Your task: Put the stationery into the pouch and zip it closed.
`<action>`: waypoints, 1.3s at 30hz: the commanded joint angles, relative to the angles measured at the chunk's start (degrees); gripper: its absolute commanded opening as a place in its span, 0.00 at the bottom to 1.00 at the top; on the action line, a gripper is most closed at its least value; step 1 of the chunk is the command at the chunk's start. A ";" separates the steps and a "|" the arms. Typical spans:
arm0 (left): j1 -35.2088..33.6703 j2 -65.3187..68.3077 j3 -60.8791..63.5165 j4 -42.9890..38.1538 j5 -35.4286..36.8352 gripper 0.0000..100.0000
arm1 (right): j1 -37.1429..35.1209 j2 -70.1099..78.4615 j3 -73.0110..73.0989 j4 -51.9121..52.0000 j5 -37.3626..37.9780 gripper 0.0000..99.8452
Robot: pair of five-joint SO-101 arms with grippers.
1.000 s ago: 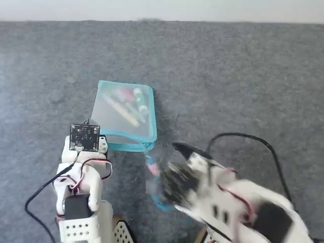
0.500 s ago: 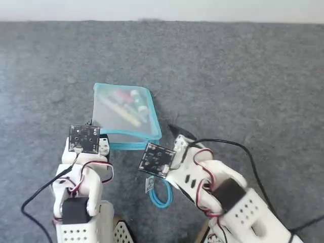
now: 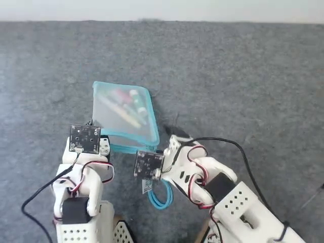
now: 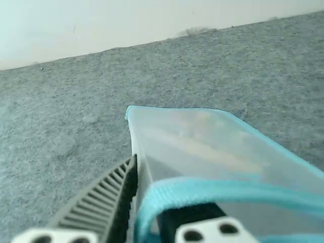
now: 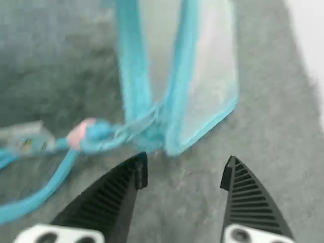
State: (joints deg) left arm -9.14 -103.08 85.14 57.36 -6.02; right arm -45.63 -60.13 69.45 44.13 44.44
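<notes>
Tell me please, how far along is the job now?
Done: the stationery lies inside the pouch. In hand: the left end effector grips the pouch's rim, and the right end effector hangs open at its corner, by the strap. Left: the zipping, since the teal edges stand apart.

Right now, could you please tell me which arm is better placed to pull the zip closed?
Probably the right: the right pincer, open, sits at the pouch corner where the blue cord is attached, while the left pincer grips the pouch's edge.
</notes>
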 commanded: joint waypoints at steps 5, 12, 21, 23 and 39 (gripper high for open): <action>0.35 -0.70 -4.18 -0.26 0.79 0.01 | -0.75 -8.22 0.44 7.43 1.41 0.24; 0.44 -0.70 -4.09 0.00 0.79 0.01 | -1.71 -4.53 -0.35 -1.89 -2.90 0.24; 0.44 -0.70 -3.74 0.00 0.79 0.01 | -1.80 13.14 -11.78 -7.43 -3.43 0.24; 0.44 -0.70 -3.03 -0.09 0.79 0.01 | -1.80 15.96 -15.03 -6.99 -3.43 0.24; 0.09 -1.05 -3.21 0.00 1.05 0.06 | 1.98 20.53 -23.38 -6.90 -8.18 0.01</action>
State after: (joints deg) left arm -9.32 -103.08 84.97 57.36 -5.49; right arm -45.63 -39.38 50.64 38.33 37.58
